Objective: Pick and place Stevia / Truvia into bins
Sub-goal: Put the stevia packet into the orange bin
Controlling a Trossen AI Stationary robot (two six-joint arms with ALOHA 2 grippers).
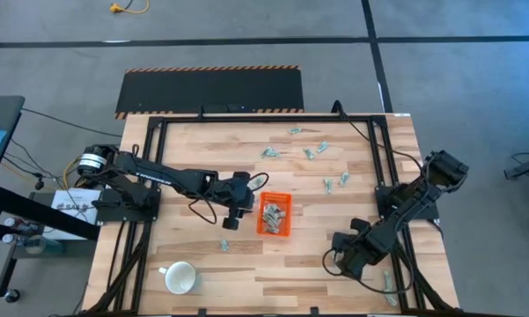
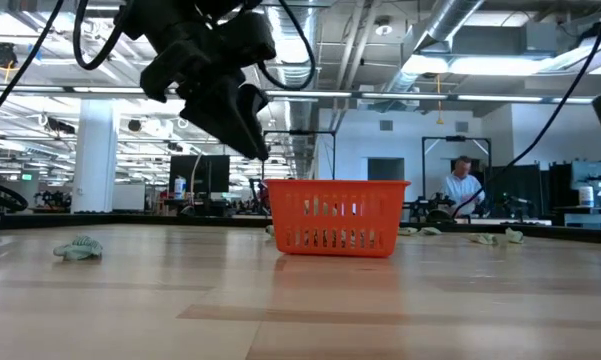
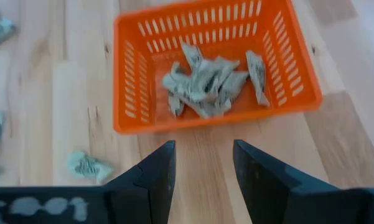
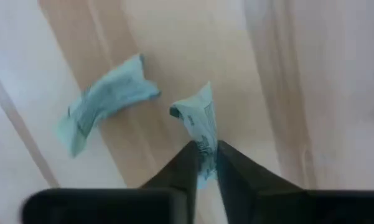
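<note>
The orange bin (image 1: 275,215) stands mid-table with several pale green sachets (image 3: 205,81) inside. My left gripper (image 1: 232,214) hovers open and empty just left of the bin; the low view shows it (image 2: 250,125) above the bin's rim (image 2: 335,185). My right gripper (image 1: 337,258) is near the table's front right, shut on one sachet (image 4: 202,134). A second sachet (image 4: 102,102) lies flat on the wood beside it. Loose sachets lie at the far side (image 1: 308,151) and near the front left (image 1: 224,245). My right gripper pinches a crumpled sachet between its two fingertips (image 4: 190,158), by the sachet's nearer end (image 4: 204,152). The sachet's free end (image 4: 196,109) sticks out past the fingertips. Whether it is clear of the table, I cannot tell.
A white mug (image 1: 180,278) stands at the front left. More sachets lie right of the bin (image 1: 334,183) and at the front right edge (image 1: 388,286). One sachet (image 3: 87,165) lies on the wood close to my left gripper. Black frame rails run along the table's sides.
</note>
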